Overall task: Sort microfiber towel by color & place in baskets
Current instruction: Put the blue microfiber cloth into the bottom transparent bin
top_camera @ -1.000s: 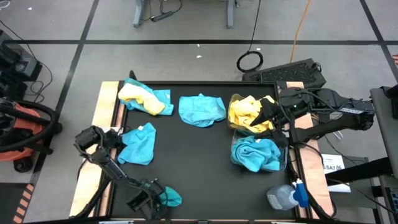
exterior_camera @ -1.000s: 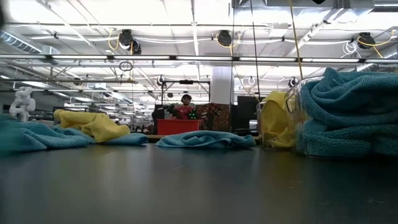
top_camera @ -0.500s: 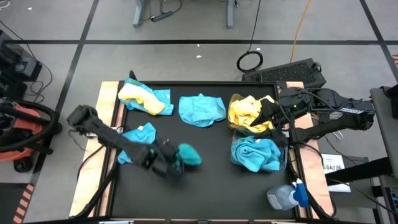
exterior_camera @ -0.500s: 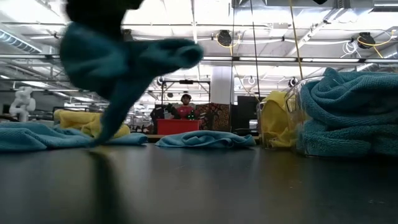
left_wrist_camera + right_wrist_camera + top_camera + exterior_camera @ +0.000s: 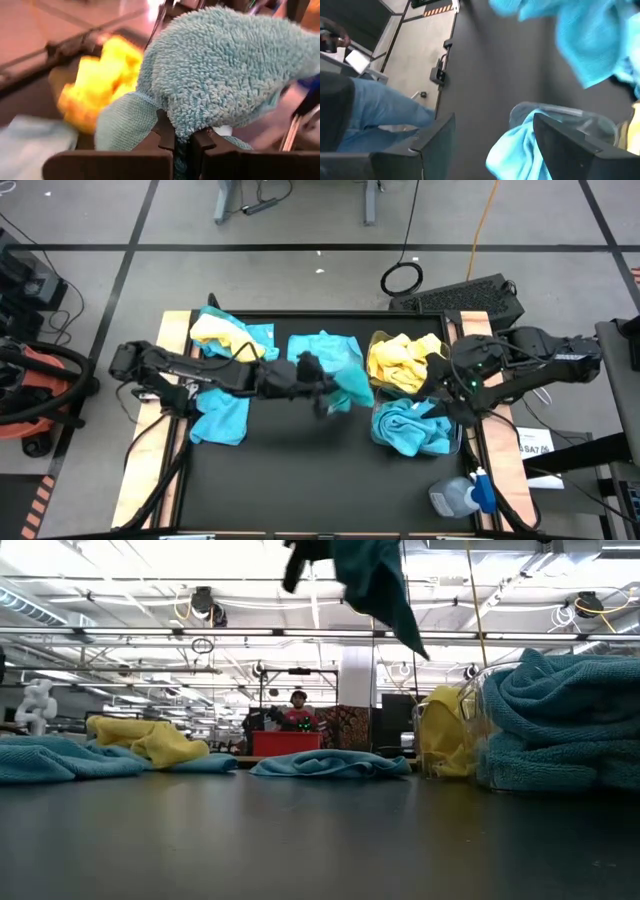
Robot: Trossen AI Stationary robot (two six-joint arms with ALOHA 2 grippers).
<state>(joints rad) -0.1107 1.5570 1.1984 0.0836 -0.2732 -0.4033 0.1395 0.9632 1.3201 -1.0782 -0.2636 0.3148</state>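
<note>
My left gripper (image 5: pixel 320 388) (image 5: pixel 181 136) is over the middle of the table, shut on a teal-blue towel (image 5: pixel 350 383) (image 5: pixel 375 580) that hangs high above the tabletop. My right gripper (image 5: pixel 441 392) (image 5: pixel 494 120) is open, hovering by the two clear baskets. The far basket (image 5: pixel 378 390) holds yellow towels (image 5: pixel 398 363). The near basket (image 5: pixel 461 442) (image 5: pixel 555 111) holds teal towels (image 5: pixel 410 428). A yellow towel (image 5: pixel 222 333) lying on a teal one, a teal towel (image 5: pixel 312 352) and another teal towel (image 5: pixel 222 415) lie on the table. My left gripper pinches a bunched fold of the teal towel (image 5: pixel 175 117) between its two fingers (image 5: pixel 166 134), reaching level from the table's left. The towel is lifted clear of the table. It bulges past the fingertips and droops below them, slack (image 5: pixel 395 615).
A blue-capped grey bottle (image 5: pixel 460 496) lies at the near right corner. A black keyboard (image 5: pixel 470 298) sits beyond the far right edge. A person's leg in jeans (image 5: pixel 375 107) shows off the table. Bare black tabletop (image 5: pixel 300 470) lies near the front.
My left gripper has swung from the table's near left edge up and toward the far right, carrying the teal towel off the tabletop until it hangs high beside the baskets. My right gripper has shifted slightly toward the near edge.
</note>
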